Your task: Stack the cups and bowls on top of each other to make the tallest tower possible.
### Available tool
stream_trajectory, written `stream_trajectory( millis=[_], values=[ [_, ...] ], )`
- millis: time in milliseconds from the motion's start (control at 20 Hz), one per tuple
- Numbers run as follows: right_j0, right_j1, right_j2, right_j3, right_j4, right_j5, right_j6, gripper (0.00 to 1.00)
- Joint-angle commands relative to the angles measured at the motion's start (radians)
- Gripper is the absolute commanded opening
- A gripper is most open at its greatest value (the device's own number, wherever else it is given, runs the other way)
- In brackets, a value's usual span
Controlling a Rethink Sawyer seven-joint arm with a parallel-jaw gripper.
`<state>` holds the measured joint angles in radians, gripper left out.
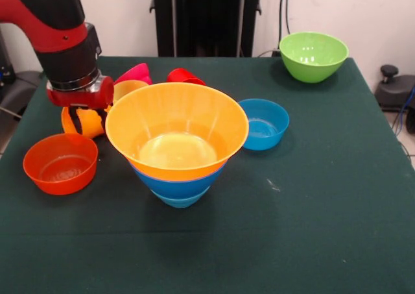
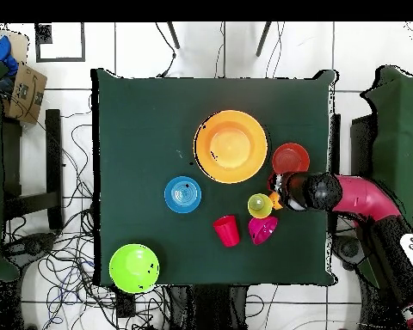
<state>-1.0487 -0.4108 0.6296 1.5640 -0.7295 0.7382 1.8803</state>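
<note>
The tower (image 1: pixel 176 128) stands mid-table: a small light-blue bowl at the bottom, a large blue bowl (image 1: pixel 178 180) on it, and the wide yellow-orange bowl (image 2: pixel 231 146) uppermost. To its left in the front view, my gripper (image 1: pixel 83 120) (image 2: pixel 276 192) is shut on the orange-yellow cup (image 1: pixel 94 123) (image 2: pixel 276 204), one finger inside it; I cannot tell whether the cup touches the table. A yellow cup (image 1: pixel 128 86) (image 2: pixel 260 205), a red cup (image 1: pixel 183 77) (image 2: pixel 227 230) and a magenta bowl (image 1: pixel 134 73) (image 2: pixel 262 229) stand behind the tower.
A shallow orange bowl (image 1: pixel 60 164) (image 2: pixel 291 158) sits just in front of the gripper near the table's left edge. A small blue bowl (image 1: pixel 262 123) (image 2: pixel 183 194) is right of the tower. A lime green bowl (image 1: pixel 313 56) (image 2: pixel 133 267) stands at the far right corner.
</note>
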Motion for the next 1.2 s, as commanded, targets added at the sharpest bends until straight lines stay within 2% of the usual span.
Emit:
stream_trajectory(
  millis=[50, 350, 550, 950, 1200],
  values=[
    [0.006, -0.047, -0.042, 0.016, -0.07, -0.001, -0.174, 1.0],
    [-0.032, -0.134, -0.035, 0.096, -0.048, 0.026, -0.192, 1.0],
    [-0.043, -0.151, -0.032, 0.113, -0.049, 0.028, -0.193, 1.0],
    [-0.074, -0.142, -0.014, 0.134, -0.038, 0.073, -0.245, 1.0],
    [-0.097, -0.089, 0.002, 0.132, -0.041, 0.057, -0.269, 1.0]
  ],
)
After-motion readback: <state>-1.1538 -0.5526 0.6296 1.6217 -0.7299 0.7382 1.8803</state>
